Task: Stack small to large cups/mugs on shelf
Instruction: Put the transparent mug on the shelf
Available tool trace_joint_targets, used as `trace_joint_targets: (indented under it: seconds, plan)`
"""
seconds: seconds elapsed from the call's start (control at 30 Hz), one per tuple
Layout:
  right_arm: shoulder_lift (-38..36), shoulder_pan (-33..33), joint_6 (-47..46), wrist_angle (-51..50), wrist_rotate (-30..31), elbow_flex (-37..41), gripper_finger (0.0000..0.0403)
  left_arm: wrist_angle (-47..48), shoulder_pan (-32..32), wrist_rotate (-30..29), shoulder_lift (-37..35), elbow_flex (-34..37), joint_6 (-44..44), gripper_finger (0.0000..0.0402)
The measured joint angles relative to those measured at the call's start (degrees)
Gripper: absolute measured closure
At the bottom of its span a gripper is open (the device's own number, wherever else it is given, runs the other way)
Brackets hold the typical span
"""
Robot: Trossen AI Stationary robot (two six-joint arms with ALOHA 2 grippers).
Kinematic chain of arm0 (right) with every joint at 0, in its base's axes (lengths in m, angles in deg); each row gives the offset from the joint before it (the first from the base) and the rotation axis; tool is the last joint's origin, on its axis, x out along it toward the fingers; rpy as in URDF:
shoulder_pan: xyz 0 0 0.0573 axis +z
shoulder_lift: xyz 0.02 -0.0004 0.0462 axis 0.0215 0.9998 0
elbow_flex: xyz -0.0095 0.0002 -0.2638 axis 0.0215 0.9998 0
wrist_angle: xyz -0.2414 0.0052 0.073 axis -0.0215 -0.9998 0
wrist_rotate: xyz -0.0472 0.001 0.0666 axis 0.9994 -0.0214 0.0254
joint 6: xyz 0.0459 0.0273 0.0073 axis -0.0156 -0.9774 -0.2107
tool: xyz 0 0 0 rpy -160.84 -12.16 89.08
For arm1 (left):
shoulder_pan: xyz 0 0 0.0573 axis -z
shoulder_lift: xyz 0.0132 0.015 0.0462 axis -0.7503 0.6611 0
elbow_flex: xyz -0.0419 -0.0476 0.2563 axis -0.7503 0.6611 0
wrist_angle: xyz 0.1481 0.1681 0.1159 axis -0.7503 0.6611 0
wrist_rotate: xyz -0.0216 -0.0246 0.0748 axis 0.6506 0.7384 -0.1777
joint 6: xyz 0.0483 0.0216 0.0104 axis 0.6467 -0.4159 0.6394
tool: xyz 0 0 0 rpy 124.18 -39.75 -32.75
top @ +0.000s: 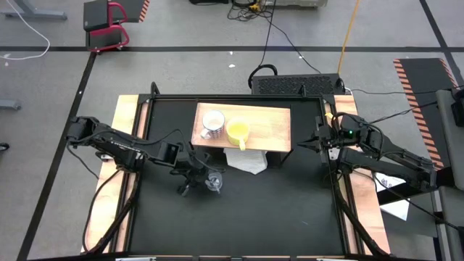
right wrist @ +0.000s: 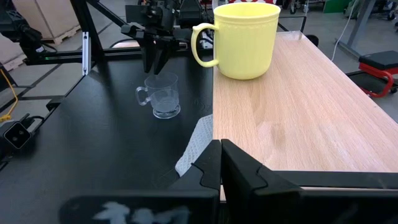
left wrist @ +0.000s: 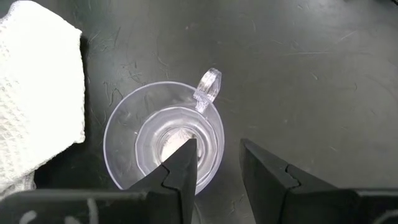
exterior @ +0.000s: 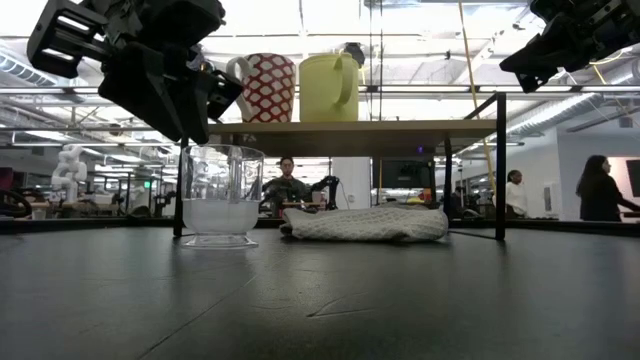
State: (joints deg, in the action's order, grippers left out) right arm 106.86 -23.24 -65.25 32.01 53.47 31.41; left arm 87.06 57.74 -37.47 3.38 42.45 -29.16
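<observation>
— On the black table, in front of the shelf [top: 272,125], what do you see?
— Your left gripper [left wrist: 217,165] hangs over the glass cup [left wrist: 165,141], fingers apart, one above its mouth, one outside the rim. The cup stands beside the white cloth [exterior: 365,223].
— And the shelf?
— The white mug [top: 212,124] and yellow mug [top: 238,131] stand there side by side; your right gripper [right wrist: 220,163] waits at the shelf's right end, fingers together

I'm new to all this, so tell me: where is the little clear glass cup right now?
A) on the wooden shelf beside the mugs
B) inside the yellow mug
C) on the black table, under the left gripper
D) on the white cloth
C: the clear glass cup stands on the black table below the left gripper, off the shelf.
</observation>
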Motion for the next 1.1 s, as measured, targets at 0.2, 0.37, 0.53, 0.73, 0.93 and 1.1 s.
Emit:
trace_joint_targets:
  seconds: [0.2, 0.37, 0.53, 0.73, 0.93, 1.1]
  plan:
    - [0.00, 0.00, 0.00, 0.00, 0.00, 0.00, 0.0403, -0.11, 0.07, -0.02, 0.00, 0.00, 1.02, 0.0279]
    - [0.00, 0.00, 0.00, 0.00, 0.02, 0.00, 0.0403, -0.13, 0.07, 0.03, 0.00, 0.00, 1.02, 0.0279]
    - [0.00, -0.02, 0.02, 0.00, 0.00, 0.00, 0.0403, -0.64, 0.19, 3.10, 0.00, 0.04, 1.35, 0.0279]
    - [0.00, -0.02, 0.00, 0.00, 0.00, 0.00, 0.0403, -1.25, 0.53, 0.53, 0.00, 0.04, 1.03, 0.0279]
    - [0.00, -0.01, 0.00, 0.00, 0.00, 0.00, 0.0403, -1.46, 1.72, -2.01, 0.00, 0.04, 1.04, 0.0279]
    - [0.00, -0.02, 0.00, 0.00, 0.00, 0.01, 0.0403, -1.46, 2.81, -3.94, 0.00, 0.04, 0.80, 0.0279]
